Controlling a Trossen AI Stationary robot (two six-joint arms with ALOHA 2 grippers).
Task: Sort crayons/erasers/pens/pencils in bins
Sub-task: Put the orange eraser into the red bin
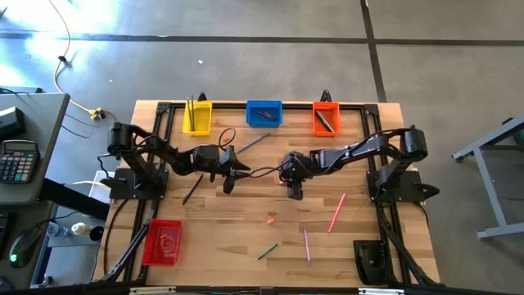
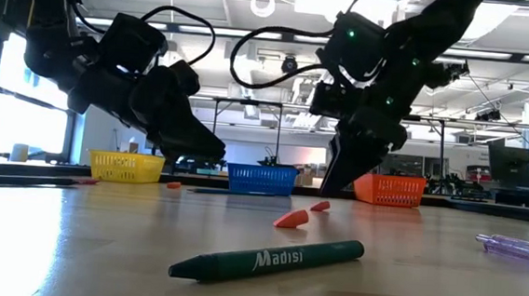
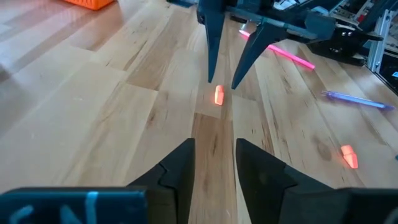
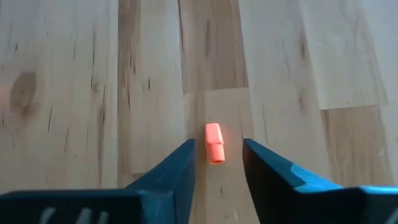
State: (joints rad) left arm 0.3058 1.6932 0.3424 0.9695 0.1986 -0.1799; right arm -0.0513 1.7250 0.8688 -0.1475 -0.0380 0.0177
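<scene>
A small pink-red eraser lies flat on the wood at mid-table. My right gripper hangs over it, slanting down and open, with one fingertip on each side of the eraser's near end and a gap showing on both sides. My left gripper stands open a little to the table's left, pointing at the same eraser with nothing between its fingers. A second eraser and a green crayon lie nearer the front edge.
The yellow bin, blue bin and orange bin line the far edge, and the red bin sits near left. A pink pen, a purple pen, a dark pencil and a grey pen lie loose.
</scene>
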